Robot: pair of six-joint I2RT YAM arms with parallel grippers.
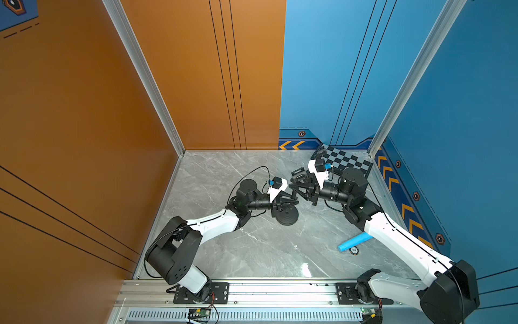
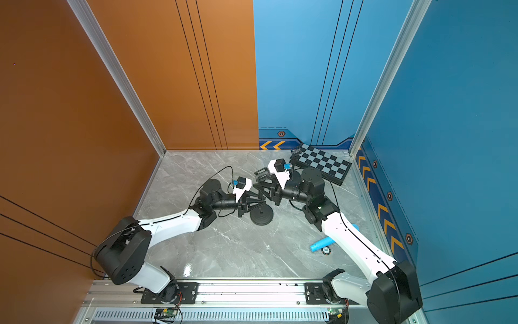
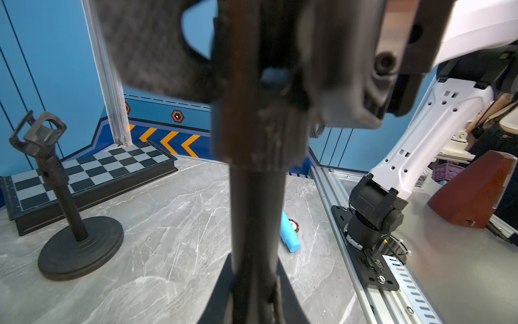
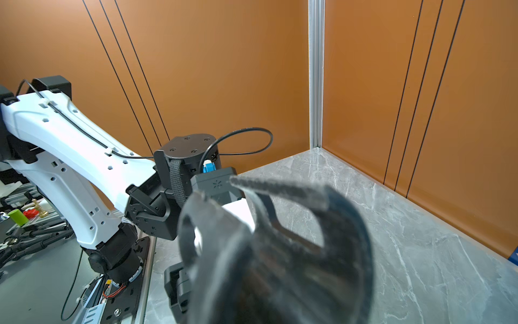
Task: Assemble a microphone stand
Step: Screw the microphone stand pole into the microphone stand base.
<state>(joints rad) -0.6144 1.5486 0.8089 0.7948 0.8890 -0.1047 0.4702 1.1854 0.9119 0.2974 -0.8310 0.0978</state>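
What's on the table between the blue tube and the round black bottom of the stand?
Nothing. Both top views show only bare grey table between the blue tube and the stand's base.

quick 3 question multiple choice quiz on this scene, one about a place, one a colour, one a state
1. Where is the chessboard?
A far right corner of the table
B near left corner
C centre

2. What colour is the lying cylinder?
A red
B blue
C green

3. How is the microphone stand?
A lying flat on the table
B lying on the chessboard
C standing on its round base

Key: 1 A, both top views show it far right. 2 B, light blue in every view that shows it. 3 C, the left wrist view shows it upright.
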